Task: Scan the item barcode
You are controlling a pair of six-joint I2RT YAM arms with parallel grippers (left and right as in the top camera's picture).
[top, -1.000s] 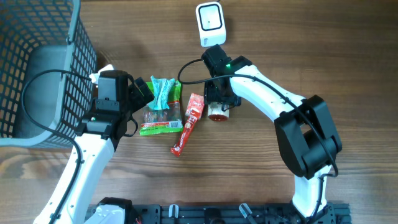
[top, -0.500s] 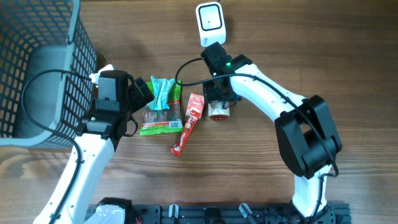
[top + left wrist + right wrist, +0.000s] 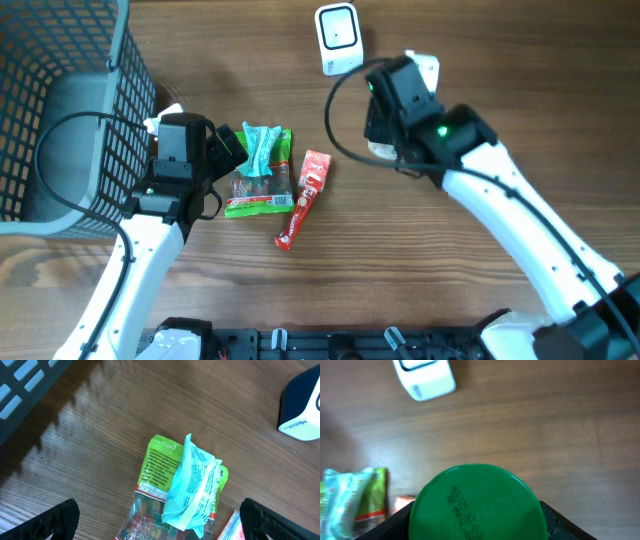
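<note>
Right pincer [image 3: 477,527] grips green-lidded container [image 3: 475,505]; scanner [image 3: 424,377] ahead, snack packets [image 3: 355,495] beside.

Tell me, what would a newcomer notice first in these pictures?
The green-lidded container fills the right wrist view, held by the right gripper near the white scanner. In the middle of the table lie bright snack packets, and a grey mesh basket stands at the far left.

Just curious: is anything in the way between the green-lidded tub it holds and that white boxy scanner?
Nothing visible: only bare wooden table separates the round green-lidded tub and the white boxy scanner; the snack packets lie aside.
</note>
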